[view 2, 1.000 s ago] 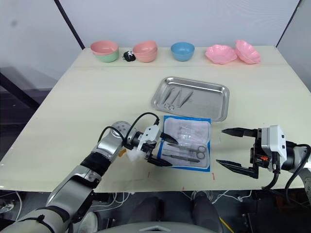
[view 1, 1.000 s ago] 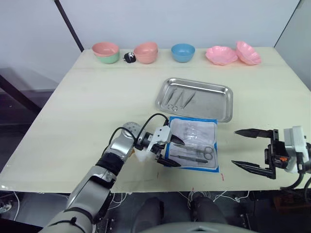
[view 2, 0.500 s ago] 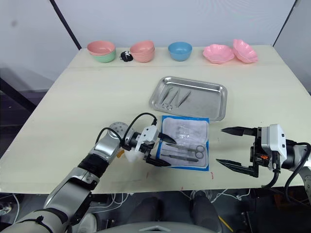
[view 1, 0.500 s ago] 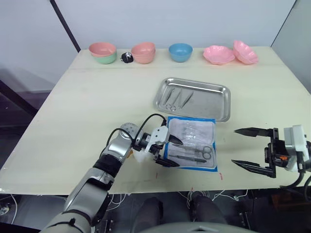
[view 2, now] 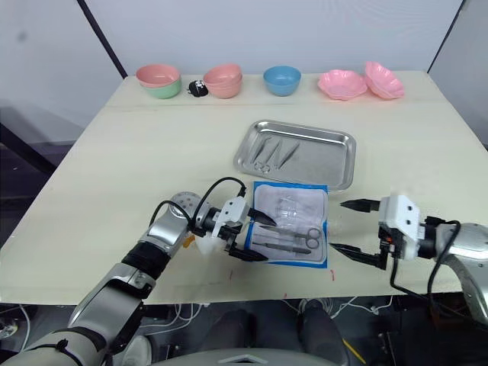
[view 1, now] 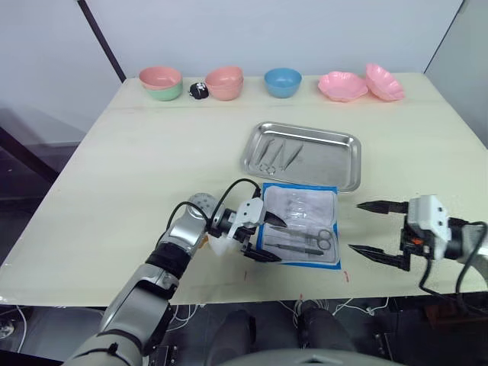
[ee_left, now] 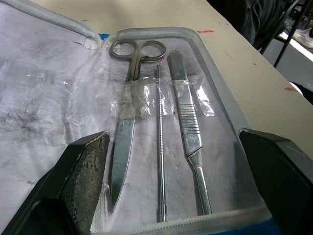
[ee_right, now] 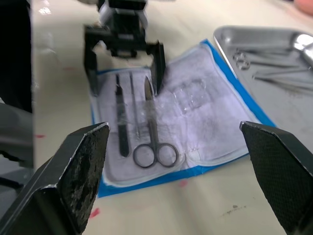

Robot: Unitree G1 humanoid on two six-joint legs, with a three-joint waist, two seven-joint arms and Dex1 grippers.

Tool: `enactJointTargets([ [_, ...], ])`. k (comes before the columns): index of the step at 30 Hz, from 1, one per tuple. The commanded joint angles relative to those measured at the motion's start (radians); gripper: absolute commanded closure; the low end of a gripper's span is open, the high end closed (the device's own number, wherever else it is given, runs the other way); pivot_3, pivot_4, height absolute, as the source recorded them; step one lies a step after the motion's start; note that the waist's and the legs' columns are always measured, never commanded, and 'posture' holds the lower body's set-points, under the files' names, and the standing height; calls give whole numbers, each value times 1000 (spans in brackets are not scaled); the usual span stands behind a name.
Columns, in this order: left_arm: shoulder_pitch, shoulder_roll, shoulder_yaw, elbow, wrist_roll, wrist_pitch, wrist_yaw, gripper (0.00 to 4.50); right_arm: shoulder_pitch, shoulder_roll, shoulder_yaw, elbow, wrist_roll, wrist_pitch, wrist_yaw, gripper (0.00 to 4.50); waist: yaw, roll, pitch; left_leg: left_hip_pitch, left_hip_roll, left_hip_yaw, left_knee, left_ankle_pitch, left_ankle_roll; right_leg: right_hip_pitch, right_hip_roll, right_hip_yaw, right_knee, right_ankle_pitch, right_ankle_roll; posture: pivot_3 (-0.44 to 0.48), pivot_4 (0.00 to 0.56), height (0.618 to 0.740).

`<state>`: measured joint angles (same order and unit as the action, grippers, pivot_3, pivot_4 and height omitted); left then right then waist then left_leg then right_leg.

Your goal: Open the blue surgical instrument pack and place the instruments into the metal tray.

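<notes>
Black fingers of the left end effector [view 1: 263, 239] are spread wide over the left edge of the opened blue surgical instrument pack [view 1: 301, 235], straddling scissors [ee_left: 128, 122], a probe and a scalpel handle still in its clear pocket, gripping nothing. Right end effector [view 1: 371, 229] hovers wide open and empty just right of the pack. Metal tray [view 1: 305, 155] sits just beyond on the counter [view 1: 152, 152], a few instruments [view 1: 278, 156] in its left end.

no text, labels or numbers legible
</notes>
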<state>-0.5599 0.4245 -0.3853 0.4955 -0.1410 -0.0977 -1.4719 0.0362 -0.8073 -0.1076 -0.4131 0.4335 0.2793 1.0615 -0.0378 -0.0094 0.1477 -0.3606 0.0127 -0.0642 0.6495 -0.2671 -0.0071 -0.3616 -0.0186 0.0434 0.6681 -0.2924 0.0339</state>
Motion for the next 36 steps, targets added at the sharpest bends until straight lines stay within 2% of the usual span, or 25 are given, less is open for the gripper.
enactJointTargets([
  [1, 52, 36, -36, 119, 92, 50, 37, 18, -43, 16, 55, -5, -59, 10, -55, 0, 0, 0, 0, 0, 0, 0, 0, 0, 0, 0, 0, 0, 0, 0, 0, 0, 150, 740],
  [4, 50, 34, -37, 121, 91, 50, 38, 18, -86, 14, 145, 14, -156, 24, -90, 0, 0, 0, 0, 0, 0, 0, 0, 0, 0, 0, 1, -1, -1, 0, 0, 0, 150, 740],
  [11, 48, 29, -43, 117, 93, 50, 47, 18, -187, 62, 268, 67, -244, 91, -138, 0, 0, 1, 0, 0, -1, -1, 0, 0, 0, 0, 1, -2, -4, 2, 3, 0, 150, 740],
  [25, 42, 19, -43, 141, 98, 29, 59, 18, -274, 107, 407, 135, -356, 208, -170, 0, 1, 2, -1, -1, -1, -3, 0, 0, 0, 0, 0, -2, -5, 2, 3, 0, 150, 740],
  [28, 39, 19, -44, 145, 99, 26, 60, 0, -279, 106, 430, 142, -360, 250, -156, 823, 1, 2, -1, 0, -1, -5, -1, 0, 0, 0, -1, -3, -5, 1, 2, 0, 150, 740],
  [31, 37, 18, -43, 147, 100, 24, 62, 0, -281, 98, 444, 145, -357, 277, -139, 2194, 1, 1, -1, 0, -1, -5, 0, 0, 0, 0, -2, -3, -6, 1, 2, 0, 150, 740],
  [32, 37, 18, -43, 148, 99, 23, 62, 0, -281, 93, 448, 145, -359, 277, -135, 2795, 1, 1, -1, 0, -1, -6, 0, 0, 0, 0, -3, -3, -6, 1, 1, 0, 150, 740],
  [36, 33, 18, -43, 154, 99, 21, 63, 0, -276, 83, 453, 143, -356, 279, -124, 4349, 1, 0, -1, 0, -1, -8, 0, 0, 0, 0, -3, -4, -6, 0, 1, 0, 150, 740],
])
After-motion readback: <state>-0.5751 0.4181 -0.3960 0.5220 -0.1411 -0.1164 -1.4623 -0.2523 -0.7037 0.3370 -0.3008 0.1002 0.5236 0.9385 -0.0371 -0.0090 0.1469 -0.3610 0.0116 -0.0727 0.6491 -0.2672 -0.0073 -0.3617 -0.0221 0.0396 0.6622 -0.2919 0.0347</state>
